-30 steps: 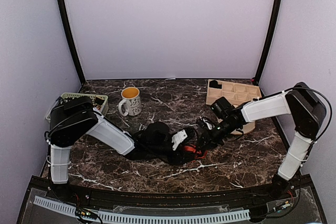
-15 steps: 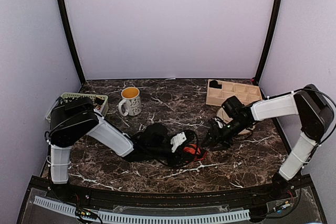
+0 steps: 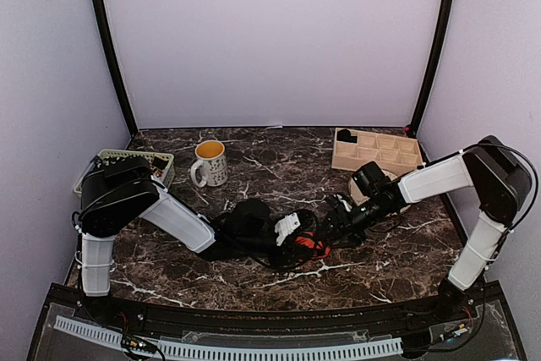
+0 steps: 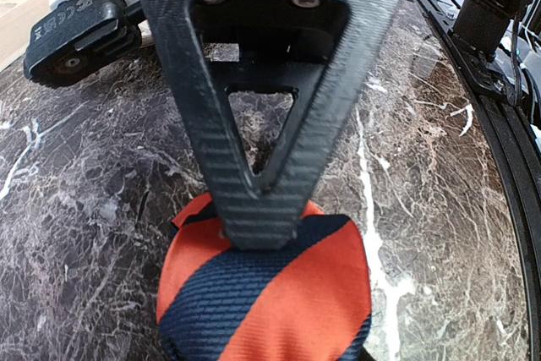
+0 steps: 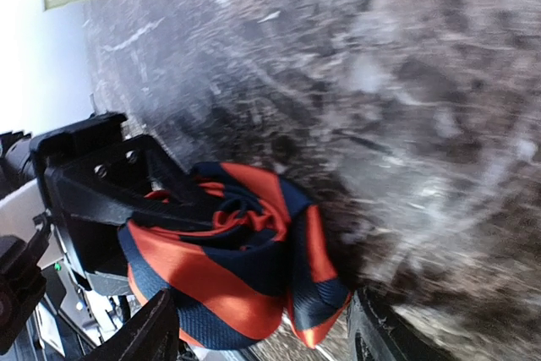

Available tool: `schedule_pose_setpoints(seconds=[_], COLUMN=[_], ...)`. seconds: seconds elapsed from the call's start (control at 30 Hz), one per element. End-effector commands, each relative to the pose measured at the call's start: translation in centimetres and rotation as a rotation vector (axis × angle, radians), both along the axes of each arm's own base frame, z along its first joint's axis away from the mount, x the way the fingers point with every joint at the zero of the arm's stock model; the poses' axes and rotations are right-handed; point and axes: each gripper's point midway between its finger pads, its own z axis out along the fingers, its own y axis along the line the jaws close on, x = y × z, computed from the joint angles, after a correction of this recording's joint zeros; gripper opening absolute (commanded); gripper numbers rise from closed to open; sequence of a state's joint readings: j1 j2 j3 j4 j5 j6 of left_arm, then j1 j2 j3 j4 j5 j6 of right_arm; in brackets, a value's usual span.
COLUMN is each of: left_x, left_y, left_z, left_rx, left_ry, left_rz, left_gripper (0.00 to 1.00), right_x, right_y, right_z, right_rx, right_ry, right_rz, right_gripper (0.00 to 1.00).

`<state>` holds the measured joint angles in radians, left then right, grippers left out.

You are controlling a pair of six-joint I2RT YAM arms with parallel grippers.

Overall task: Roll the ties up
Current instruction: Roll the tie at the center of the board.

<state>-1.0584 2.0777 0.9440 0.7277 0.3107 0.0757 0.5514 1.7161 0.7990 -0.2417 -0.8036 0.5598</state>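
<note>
On the marble table [image 3: 389, 255], your left gripper [image 3: 297, 238] is clamped on the red-and-navy rolled tie [image 5: 237, 268] at near centre. Your right gripper [image 3: 330, 227] is spread wide and empty, just right of the roll, whose spiral end seems to face it.

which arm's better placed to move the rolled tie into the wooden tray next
Left, probably. The left gripper is closed on the rolled striped tie, one finger inside the coil, which should keep it wound. The right gripper sits nearer the wooden tray but its jaws stand open by the roll.
</note>
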Motion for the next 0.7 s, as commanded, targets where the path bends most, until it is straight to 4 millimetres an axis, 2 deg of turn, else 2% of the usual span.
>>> schedule_pose_setpoints(seconds=[0.0, 0.23, 0.43, 0.57, 0.67], left_x=[-2.2, -2.2, -2.3, -2.3, -2.3], left_y=[3.4, 3.4, 3.3, 3.4, 3.4], left_z=[-6.7, -6.7, -6.6, -6.7, -6.7], left_rx=[0.223, 0.223, 0.224, 0.225, 0.227], left_ry=[0.105, 0.102, 0.105, 0.108, 0.11], left_rz=[-0.011, -0.016, -0.018, -0.016, -0.013], left_gripper=[0.23, 0.23, 0.24, 0.24, 0.24], right_x=[-0.7, -1.0, -1.1, -1.2, -1.2], right_y=[1.0, 2.2, 3.3, 3.3, 3.1], right_z=[0.0, 1.4, 1.3, 1.2, 0.9], right_rx=[0.063, 0.132, 0.135, 0.127, 0.109], right_ry=[-0.032, -0.08, -0.085, -0.087, -0.089], right_rz=[0.015, 0.034, 0.058, 0.065, 0.063], right_gripper=[0.68, 0.69, 0.65, 0.53, 0.36])
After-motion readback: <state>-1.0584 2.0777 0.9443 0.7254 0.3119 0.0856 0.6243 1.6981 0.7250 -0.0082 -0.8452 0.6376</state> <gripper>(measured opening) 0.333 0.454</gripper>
